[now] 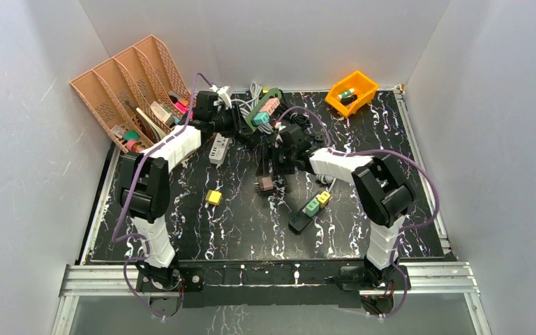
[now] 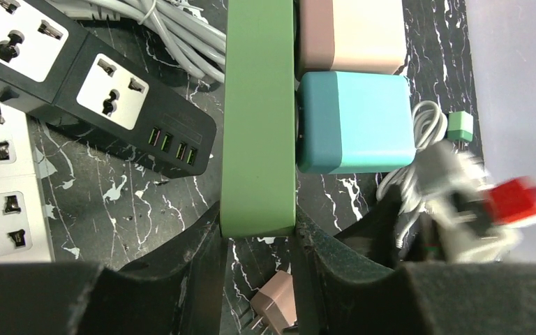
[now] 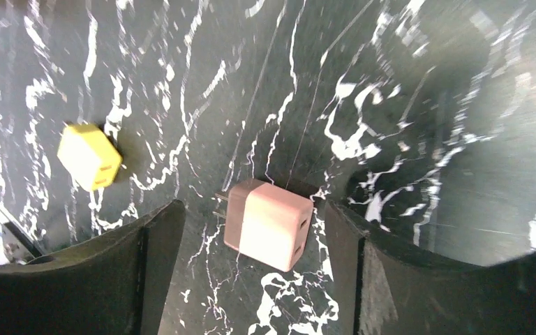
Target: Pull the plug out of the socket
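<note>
Your left arm (image 1: 174,146) stretches forward, the left gripper (image 2: 258,234) clamped on the green socket strip (image 2: 258,105), a finger on each side. Your right arm (image 1: 335,164) bends inward, the right gripper (image 3: 252,213) spread wide, facing down over the desk (image 3: 391,139).

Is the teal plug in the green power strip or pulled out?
In: the teal plug sits tight against the green power strip, no prongs showing.

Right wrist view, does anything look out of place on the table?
Yes. A pink plug lies loose on its side on the table, prongs bare and in no socket, between the fingers of the open right pincer. A yellow plug lies loose nearby.
</note>
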